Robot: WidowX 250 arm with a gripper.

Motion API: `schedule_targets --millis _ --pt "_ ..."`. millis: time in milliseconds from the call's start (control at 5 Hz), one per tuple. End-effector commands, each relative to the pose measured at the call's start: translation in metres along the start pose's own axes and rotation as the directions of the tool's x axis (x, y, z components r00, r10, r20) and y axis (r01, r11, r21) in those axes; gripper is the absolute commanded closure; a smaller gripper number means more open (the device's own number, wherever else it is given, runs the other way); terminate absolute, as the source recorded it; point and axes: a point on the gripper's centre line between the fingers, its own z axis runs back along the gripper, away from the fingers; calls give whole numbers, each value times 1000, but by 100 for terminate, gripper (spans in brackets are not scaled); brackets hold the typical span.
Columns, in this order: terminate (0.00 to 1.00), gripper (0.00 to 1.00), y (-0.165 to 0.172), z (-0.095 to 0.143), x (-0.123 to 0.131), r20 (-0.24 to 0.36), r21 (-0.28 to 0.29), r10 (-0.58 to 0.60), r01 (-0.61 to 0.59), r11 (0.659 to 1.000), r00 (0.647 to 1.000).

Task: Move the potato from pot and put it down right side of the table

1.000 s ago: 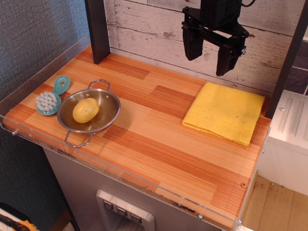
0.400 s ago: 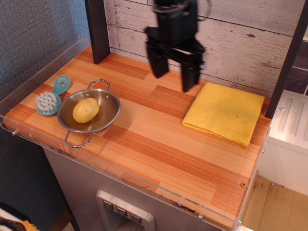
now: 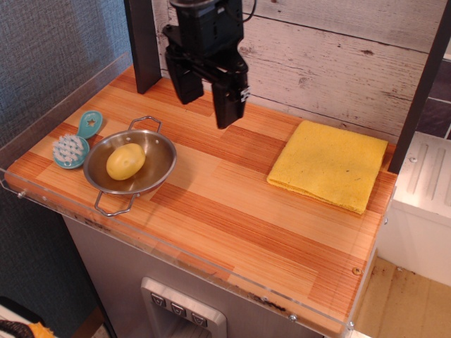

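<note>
The pale-yellow potato (image 3: 126, 161) lies inside the shiny steel pot (image 3: 156, 176) with two wire loop handles, at the left of the wooden table (image 3: 232, 211). My black gripper (image 3: 209, 106) hangs open and empty above the table's back middle, up and to the right of the pot, not touching anything. Its two fingers point down with a clear gap between them.
A teal round brush (image 3: 72, 149) with white bristles lies left of the pot. A folded yellow cloth (image 3: 329, 164) covers the back right of the table. A dark post (image 3: 143, 42) stands at the back left. A clear acrylic rim (image 3: 176, 246) edges the table.
My gripper has moved left across the back of the table, from above the cloth to near the pot, and come lower. It stays open. The potato and pot have not moved.
</note>
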Motion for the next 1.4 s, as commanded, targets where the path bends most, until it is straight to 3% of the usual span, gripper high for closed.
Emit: schedule_targets --millis 0,600,1200 --pt "0 0 33 -16 -32 -53 104 79 -73 992 995" --pt "0 0 76 -41 -72 -118 86 229 -220 972 966" --pt "0 0 56 -73 -66 -152 65 196 -188 980 969"
